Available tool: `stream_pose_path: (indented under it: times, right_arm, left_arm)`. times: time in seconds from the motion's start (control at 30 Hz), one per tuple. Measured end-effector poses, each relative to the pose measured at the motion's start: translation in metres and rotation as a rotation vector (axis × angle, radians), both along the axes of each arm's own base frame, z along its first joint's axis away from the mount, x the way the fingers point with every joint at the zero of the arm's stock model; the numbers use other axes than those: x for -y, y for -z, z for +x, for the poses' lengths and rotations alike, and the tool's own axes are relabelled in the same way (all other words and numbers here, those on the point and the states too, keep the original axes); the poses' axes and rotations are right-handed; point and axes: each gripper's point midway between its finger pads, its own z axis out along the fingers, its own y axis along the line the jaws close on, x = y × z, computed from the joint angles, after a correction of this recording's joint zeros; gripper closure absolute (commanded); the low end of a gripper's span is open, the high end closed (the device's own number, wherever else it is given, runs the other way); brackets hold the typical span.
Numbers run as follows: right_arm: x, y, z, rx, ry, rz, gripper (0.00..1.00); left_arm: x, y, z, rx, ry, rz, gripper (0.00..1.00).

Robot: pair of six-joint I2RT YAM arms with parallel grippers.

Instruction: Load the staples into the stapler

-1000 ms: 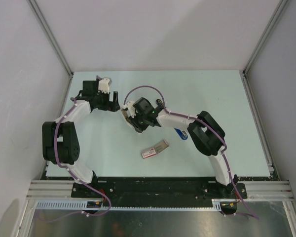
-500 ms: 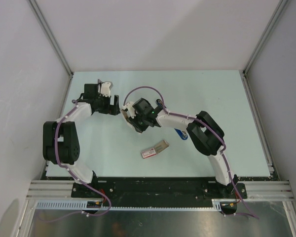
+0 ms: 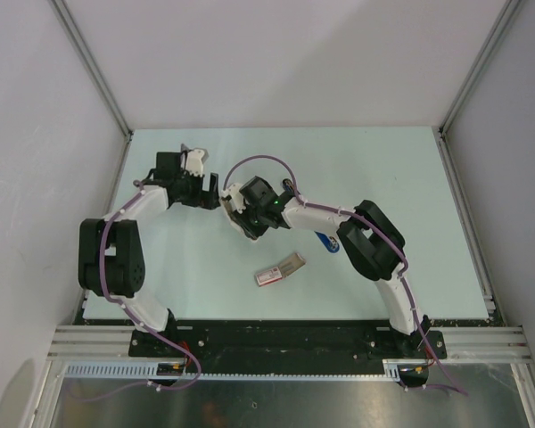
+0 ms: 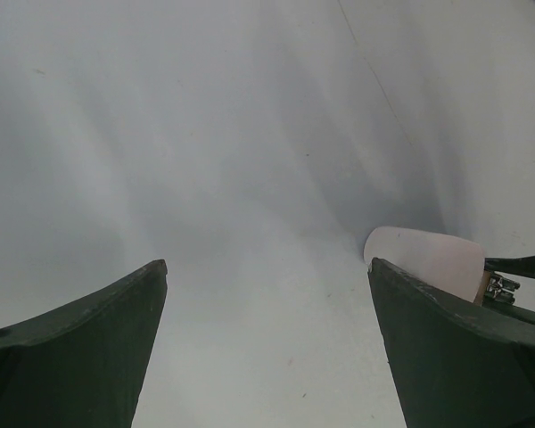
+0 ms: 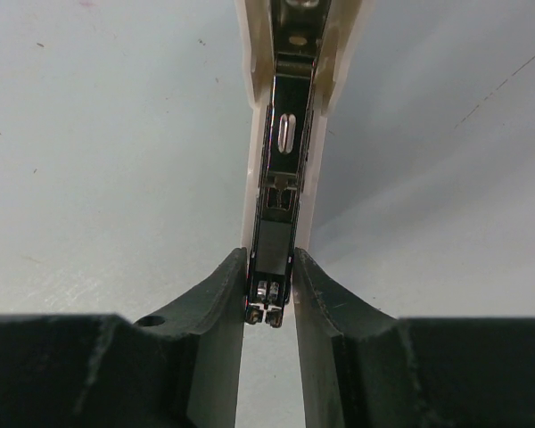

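The table (image 3: 383,169) bears a staple box (image 3: 279,268) and a blue object (image 3: 326,243).

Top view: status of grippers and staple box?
Left gripper open, empty. Right gripper shut on pale stapler. Staple box on table, tray out. Blue object partly under right arm.
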Motion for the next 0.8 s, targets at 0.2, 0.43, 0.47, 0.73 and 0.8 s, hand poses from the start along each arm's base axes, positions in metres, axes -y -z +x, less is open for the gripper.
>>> stream_pose_path:
  times: [0.2,0.43,0.47,0.73,0.8]
  right_arm:
    - [0.000,0.000,0.000,-0.001,0.001,0.000,0.69]
    - [0.001,0.000,0.001,-0.001,0.003,0.000,0.69]
    - [0.001,0.000,0.001,-0.001,0.003,0.000,0.69]
    - [0.001,0.000,0.001,-0.001,0.003,0.000,0.69]
    - [0.002,0.000,0.002,-0.001,0.005,0.000,0.69]
  left_arm:
    - [0.011,0.000,-0.002,0.000,0.027,0.000,0.01]
    - [0.018,0.002,-0.009,-0.007,0.047,-0.002,0.00]
    - [0.019,0.002,-0.009,-0.007,0.048,-0.002,0.01]
    - [0.019,0.002,-0.009,-0.007,0.050,-0.002,0.01]
    - [0.019,0.002,-0.009,-0.006,0.050,-0.002,0.00]
